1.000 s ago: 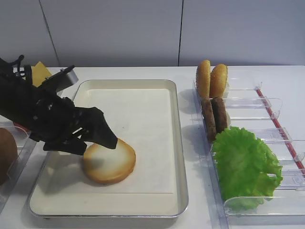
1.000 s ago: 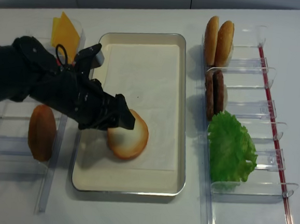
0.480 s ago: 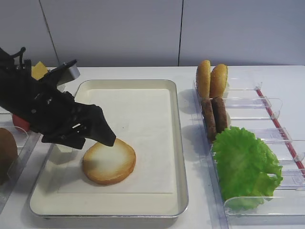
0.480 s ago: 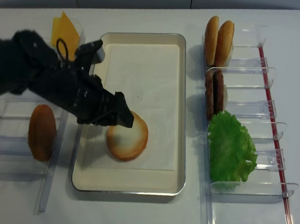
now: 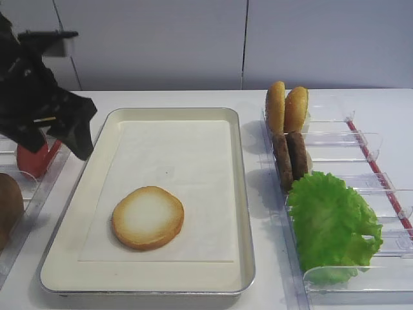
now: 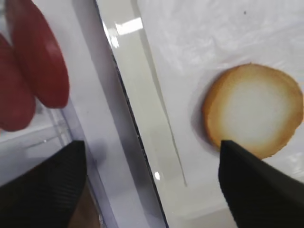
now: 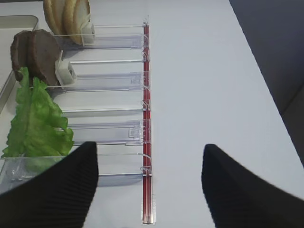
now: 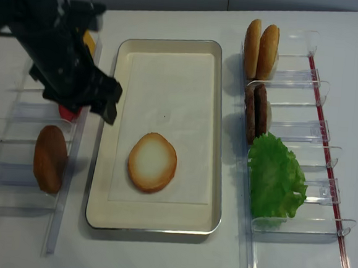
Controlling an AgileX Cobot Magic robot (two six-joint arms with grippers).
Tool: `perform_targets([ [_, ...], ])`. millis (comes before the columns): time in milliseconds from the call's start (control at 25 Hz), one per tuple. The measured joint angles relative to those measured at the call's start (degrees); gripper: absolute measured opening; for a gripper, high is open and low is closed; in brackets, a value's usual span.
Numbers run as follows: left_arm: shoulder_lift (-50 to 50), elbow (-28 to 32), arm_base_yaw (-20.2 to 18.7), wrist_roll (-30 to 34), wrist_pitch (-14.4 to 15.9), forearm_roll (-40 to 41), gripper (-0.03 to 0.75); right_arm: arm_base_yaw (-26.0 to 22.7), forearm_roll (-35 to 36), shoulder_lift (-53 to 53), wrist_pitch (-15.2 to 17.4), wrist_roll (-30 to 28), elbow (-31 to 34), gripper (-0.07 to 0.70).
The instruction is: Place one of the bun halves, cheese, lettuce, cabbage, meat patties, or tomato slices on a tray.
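A round bun half [image 5: 148, 217] [image 8: 152, 162] [image 6: 254, 109] lies flat, pale cut face up, on the paper liner at the front of the cream tray [image 5: 246, 194] [image 8: 219, 143]. Nothing touches it. My left gripper [image 5: 80, 143] [image 8: 108, 107] [image 6: 151, 152] hangs open above the tray's left rim, raised and well clear of the bun half, with nothing between its fingers. Red tomato slices [image 6: 38, 66] [image 5: 32, 158] stand in the bin just left of it. My right gripper [image 7: 149, 156] is open and empty over the bare table by the right-hand bins.
Clear bins on the right hold two domed buns [image 5: 287, 106], two dark meat patties [image 5: 290, 158] [image 7: 35, 52] and a green lettuce leaf [image 5: 332, 226] [image 7: 35, 121]. A brown bun [image 8: 50, 158] sits in the left bins. A red rail [image 7: 146, 118] edges the right bins.
My left gripper has risen and drawn back to the left, from right over the bun half to above the tray's left rim. The bun half lies still on the liner.
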Motion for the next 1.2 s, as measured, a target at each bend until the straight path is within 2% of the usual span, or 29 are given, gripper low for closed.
perform_targets([
  [160, -5.3, -2.0, 0.0, -2.0, 0.6, 2.2, 0.557, 0.0, 0.0, 0.0, 0.0, 0.0, 0.0, 0.505],
  [320, -12.1, -2.0, 0.0, -2.5, 3.6, 5.4, 0.557, 0.0, 0.0, 0.0, 0.0, 0.0, 0.0, 0.505],
  [400, -16.4, -1.1, 0.0, -3.4, 4.0, 6.3, 0.557, 0.0, 0.0, 0.0, 0.0, 0.0, 0.0, 0.505],
  [600, -30.9, 5.7, 0.0, -5.3, 4.6, 7.4, 0.557, 0.0, 0.0, 0.0, 0.0, 0.0, 0.0, 0.505],
  [760, -44.4, 13.4, 0.0, -5.6, 5.1, 9.2, 0.557, 0.0, 0.0, 0.0, 0.0, 0.0, 0.0, 0.505],
  [920, -57.3, 20.2, 0.0, -5.8, 3.8, 10.8, 0.557, 0.0, 0.0, 0.0, 0.0, 0.0, 0.0, 0.505],
  [1200, -71.1, 28.0, 0.0, -5.8, 3.2, 9.9, 0.556, 0.0, 0.0, 0.0, 0.0, 0.0, 0.0, 0.505],
])
